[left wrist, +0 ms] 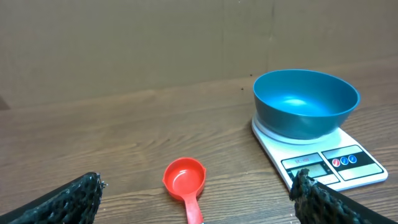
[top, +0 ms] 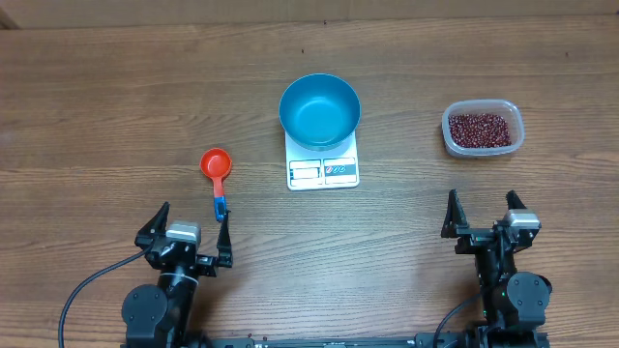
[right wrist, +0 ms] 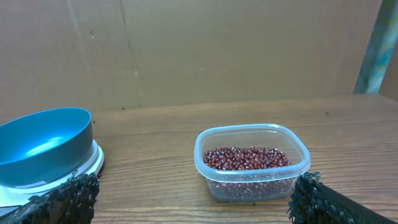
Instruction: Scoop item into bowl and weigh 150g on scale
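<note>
Small red-brown beans (top: 481,128), heaped in a clear plastic tub (top: 451,140) at upper right, await scooping; the smooth, deep blue bowl (top: 319,108) sits empty on the flat white scale (top: 323,172) at centre, ready for weighing; a red plastic scoop (top: 216,166) lies centre-left, handle towards the left fingers (top: 161,220), spread wide and empty like the right fingers (top: 452,215)

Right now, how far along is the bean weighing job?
Done: the blue bowl sits on the scale. In hand: nothing; the left gripper and right gripper are both open and empty. Remaining: the bowl is empty, the beans all lie in the clear tub, and the red scoop lies untouched, so scooping and weighing have not begun.
</note>
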